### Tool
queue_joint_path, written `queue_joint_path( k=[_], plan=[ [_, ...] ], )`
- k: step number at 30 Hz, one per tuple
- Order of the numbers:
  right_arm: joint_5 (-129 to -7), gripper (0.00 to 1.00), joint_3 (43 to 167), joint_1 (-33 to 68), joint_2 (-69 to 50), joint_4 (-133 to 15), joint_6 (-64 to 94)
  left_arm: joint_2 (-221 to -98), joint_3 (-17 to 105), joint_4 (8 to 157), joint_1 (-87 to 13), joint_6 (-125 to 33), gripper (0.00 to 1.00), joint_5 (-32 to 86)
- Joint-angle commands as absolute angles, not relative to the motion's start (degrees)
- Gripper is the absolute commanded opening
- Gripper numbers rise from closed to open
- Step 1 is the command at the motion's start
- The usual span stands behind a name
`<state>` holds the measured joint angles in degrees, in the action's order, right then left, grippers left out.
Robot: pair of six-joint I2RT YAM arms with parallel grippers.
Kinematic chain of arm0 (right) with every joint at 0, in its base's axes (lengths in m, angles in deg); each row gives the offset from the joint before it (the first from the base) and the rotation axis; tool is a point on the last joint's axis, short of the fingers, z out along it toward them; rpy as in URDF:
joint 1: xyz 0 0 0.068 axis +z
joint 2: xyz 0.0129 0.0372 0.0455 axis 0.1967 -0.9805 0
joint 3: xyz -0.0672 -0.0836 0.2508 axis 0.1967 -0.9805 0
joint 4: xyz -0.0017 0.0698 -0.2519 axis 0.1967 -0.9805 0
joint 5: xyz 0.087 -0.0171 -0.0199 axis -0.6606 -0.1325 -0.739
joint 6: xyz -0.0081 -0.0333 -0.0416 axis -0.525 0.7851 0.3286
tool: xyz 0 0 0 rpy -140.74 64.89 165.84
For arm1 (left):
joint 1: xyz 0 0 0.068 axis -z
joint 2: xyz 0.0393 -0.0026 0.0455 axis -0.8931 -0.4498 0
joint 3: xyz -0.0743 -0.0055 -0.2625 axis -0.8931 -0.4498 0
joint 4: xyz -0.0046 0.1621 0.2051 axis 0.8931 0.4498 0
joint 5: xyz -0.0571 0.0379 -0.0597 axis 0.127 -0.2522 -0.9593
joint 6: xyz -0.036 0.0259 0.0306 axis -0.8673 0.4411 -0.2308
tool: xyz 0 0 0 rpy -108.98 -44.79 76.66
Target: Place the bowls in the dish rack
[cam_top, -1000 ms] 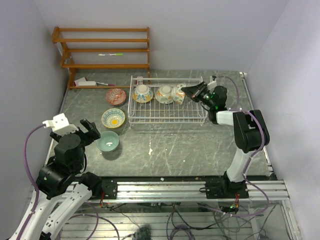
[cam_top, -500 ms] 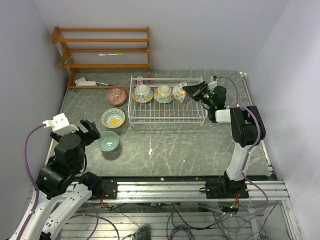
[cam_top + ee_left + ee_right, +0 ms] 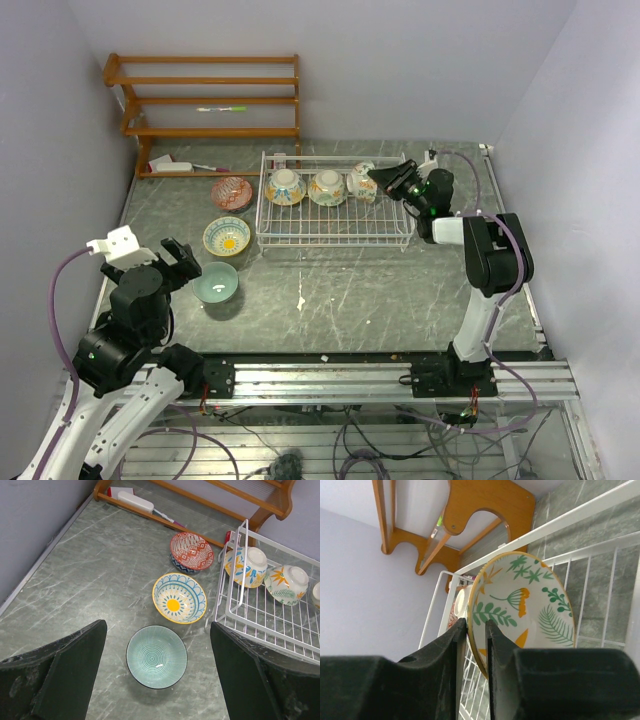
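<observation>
The white wire dish rack point(image 3: 335, 228) holds two bowls upside down, one point(image 3: 286, 186) and another point(image 3: 328, 187). My right gripper point(image 3: 384, 179) is opening around the rim of a third bowl point(image 3: 360, 183) with a floral inside that stands on edge in the rack's right part. The right wrist view shows the rim between my fingers point(image 3: 476, 630), with green and orange leaves on the bowl point(image 3: 530, 605). My left gripper point(image 3: 181, 262) is open and empty above the teal bowl point(image 3: 156, 656). The yellow-blue bowl point(image 3: 179, 597) and the reddish bowl point(image 3: 192, 551) sit on the table left of the rack point(image 3: 235, 587).
A brown wooden slatted shelf point(image 3: 210, 100) stands at the back left, with a pen on one slat and a small white item on its bottom slat point(image 3: 136, 502). Walls close in on the left, back and right. Grey marble table point(image 3: 400, 290).
My right gripper has shifted the floral bowl slightly toward the rack's right end; it stands farther from the second bowl. The left arm has not moved.
</observation>
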<state>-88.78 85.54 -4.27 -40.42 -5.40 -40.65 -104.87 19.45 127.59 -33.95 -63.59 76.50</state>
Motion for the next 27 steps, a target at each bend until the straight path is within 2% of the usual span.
queue_joint_path(
  k=[1,8,13,15,27],
  plan=[
    [-85.2,0.23,85.7,-5.9,-39.9,-12.6,-37.3,-105.0,20.9,126.9,-34.4,-63.7,0.96,77.4],
    [-82.3,0.23,85.1,-6.1,-39.6,-16.6,-36.0,-104.6,20.9,126.9,-34.4,-63.8,0.95,77.1],
    [-80.1,0.13,85.1,-6.4,-39.0,-19.2,-36.3,-104.5,20.9,126.8,-34.4,-63.8,0.96,77.2],
    [-79.4,0.12,84.9,-6.4,-38.8,-20.0,-36.4,-104.4,20.9,126.9,-34.4,-63.8,0.95,77.2],
    [-74.9,0.21,84.2,-6.5,-35.3,-27.9,-34.0,-104.5,21.0,126.8,-34.4,-63.8,0.95,77.3]
  ],
)
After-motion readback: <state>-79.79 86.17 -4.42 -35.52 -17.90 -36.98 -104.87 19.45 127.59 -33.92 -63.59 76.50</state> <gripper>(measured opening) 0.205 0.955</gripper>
